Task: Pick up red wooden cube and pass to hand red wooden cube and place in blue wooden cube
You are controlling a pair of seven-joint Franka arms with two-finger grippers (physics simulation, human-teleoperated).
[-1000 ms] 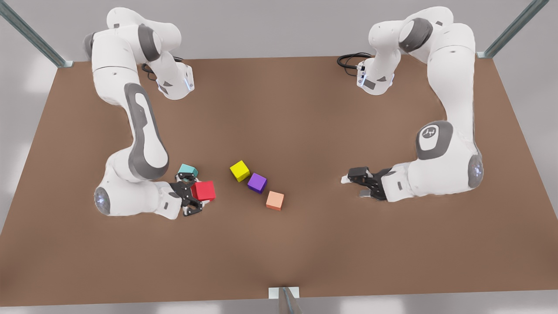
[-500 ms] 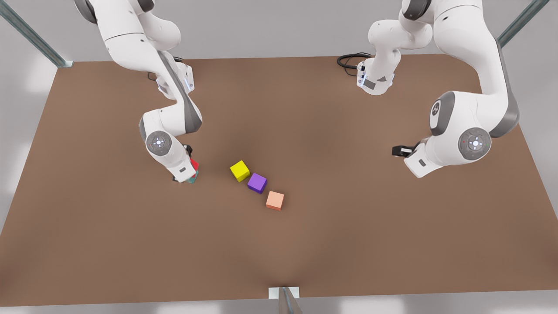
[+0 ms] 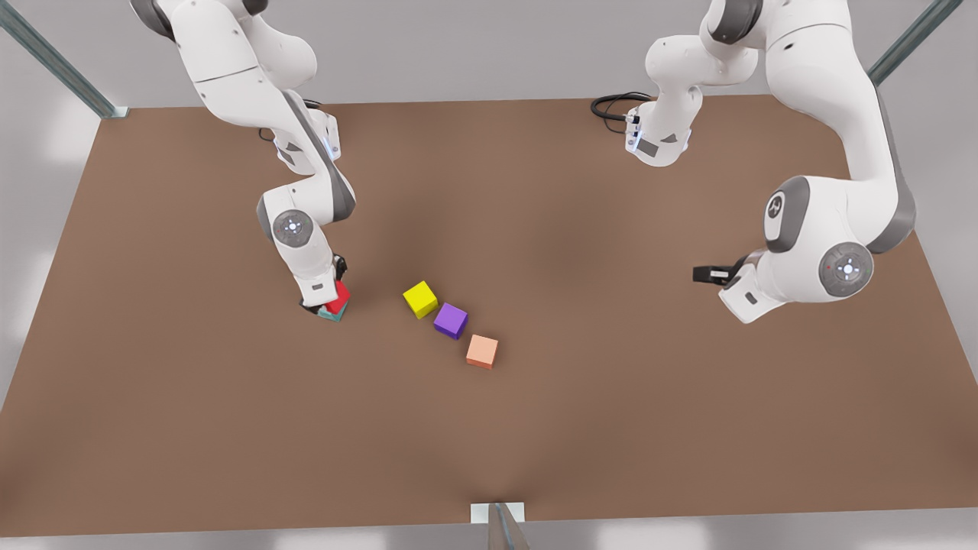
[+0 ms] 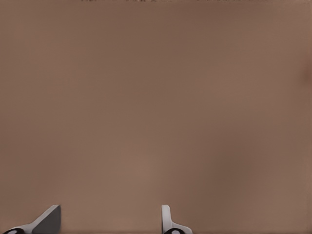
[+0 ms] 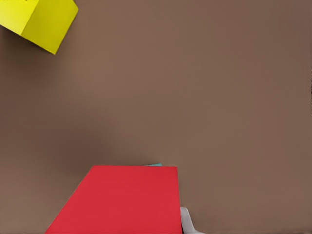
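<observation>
The red wooden cube (image 3: 338,293) is sitting on top of the blue wooden cube (image 3: 336,312), a teal sliver peeking out beneath it, toward the front view's left of the brown table (image 3: 535,428). The right gripper (image 3: 325,299) is pointing steeply down over it from a folded white arm, one pale fingertip (image 5: 187,223) lying beside the cube's flat matte red face (image 5: 122,200); whether the fingers are pressing it cannot be told. The yellow cube (image 5: 36,22) is lying nearby in the right wrist view. The left gripper (image 3: 707,273) is hovering at the front view's right, its fingers (image 4: 168,220) spread wide over bare tabletop, holding nothing. The purple cube (image 3: 451,320) and salmon-orange cube (image 3: 482,351) are lying in a diagonal row with the yellow one.
</observation>
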